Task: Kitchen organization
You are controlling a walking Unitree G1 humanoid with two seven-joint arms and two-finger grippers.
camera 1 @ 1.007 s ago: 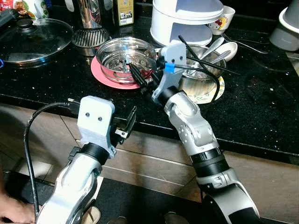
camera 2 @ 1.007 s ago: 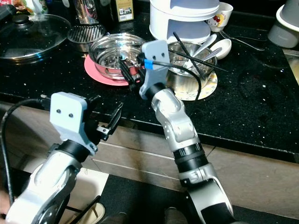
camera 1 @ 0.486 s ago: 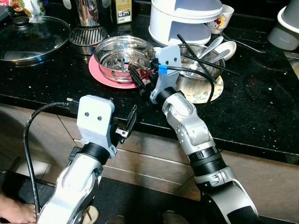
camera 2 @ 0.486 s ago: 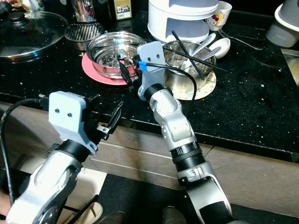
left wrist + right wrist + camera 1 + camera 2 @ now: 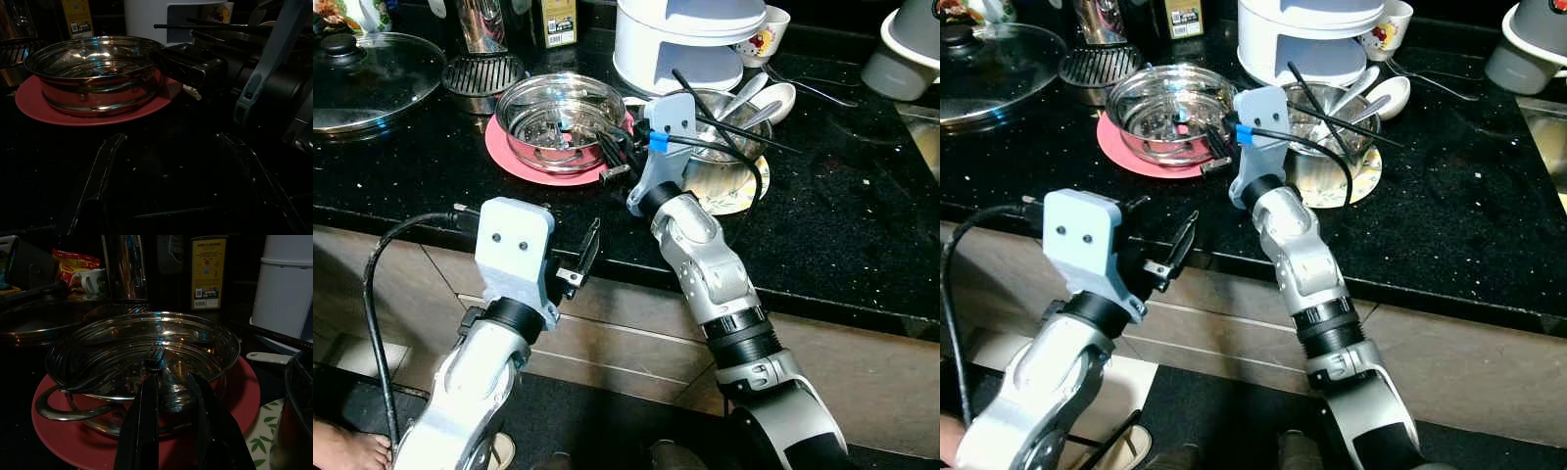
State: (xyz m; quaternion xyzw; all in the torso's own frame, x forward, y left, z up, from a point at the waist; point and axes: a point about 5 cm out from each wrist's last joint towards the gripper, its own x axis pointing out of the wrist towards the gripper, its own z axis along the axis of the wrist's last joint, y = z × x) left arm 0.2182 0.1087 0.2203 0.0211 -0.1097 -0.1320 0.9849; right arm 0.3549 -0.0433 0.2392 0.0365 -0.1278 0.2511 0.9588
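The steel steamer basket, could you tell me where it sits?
The steel steamer basket sits on the pink plate, left of the steel pot, before the right gripper.

Shiny silver steamer basket (image 5: 560, 116) with a perforated floor, on a coral-red plate (image 5: 514, 160), straight ahead of the black fingers (image 5: 145, 431) of the right gripper (image 5: 172, 382). Beside those jaws, a silver pot (image 5: 729, 147) on a white mat printed with green leaves (image 5: 261, 435). Beyond the jaws, a white tiered rack and a yellow-labelled box (image 5: 209, 271). Black countertop flecked with pale specks (image 5: 862, 196). Pale blue-grey wrist mounts, silver arms.
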